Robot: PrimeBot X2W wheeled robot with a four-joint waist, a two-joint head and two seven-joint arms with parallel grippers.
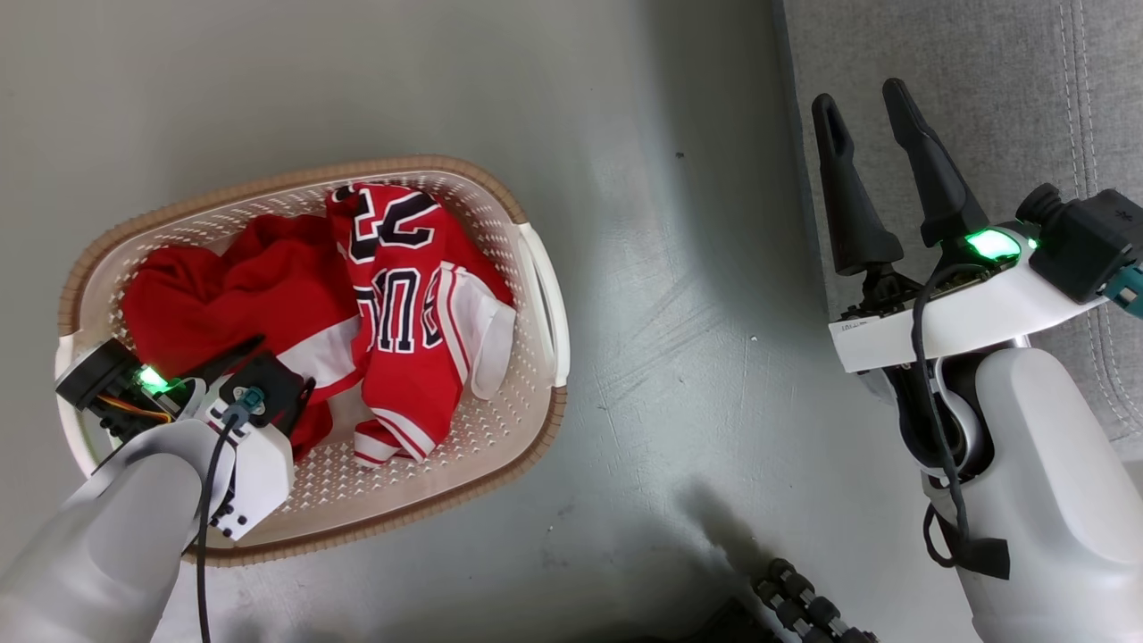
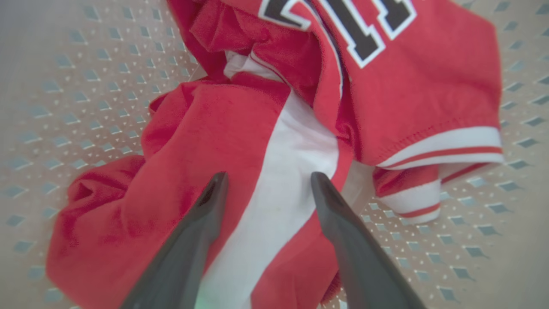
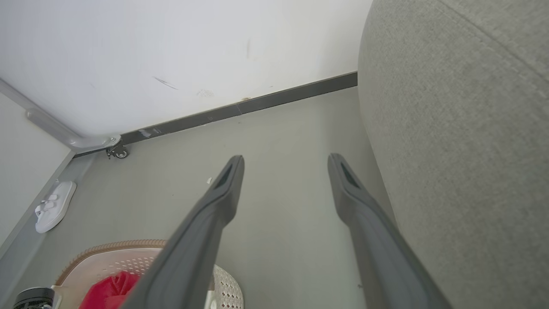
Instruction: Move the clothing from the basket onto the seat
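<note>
Lying inside the basket [image 1: 542,304], jersey [image 1: 402,295] and shorts [image 1: 232,286] both await transfer to the seat [image 1: 982,89] well outside it; left claw [image 2: 268,182] stands apart over the shorts inside the basket, right claw [image 1: 866,98] apart and empty outside it.

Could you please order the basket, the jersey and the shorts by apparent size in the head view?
1. basket
2. jersey and shorts: about alike, both crumpled, shorts partly hidden by the left gripper
</note>
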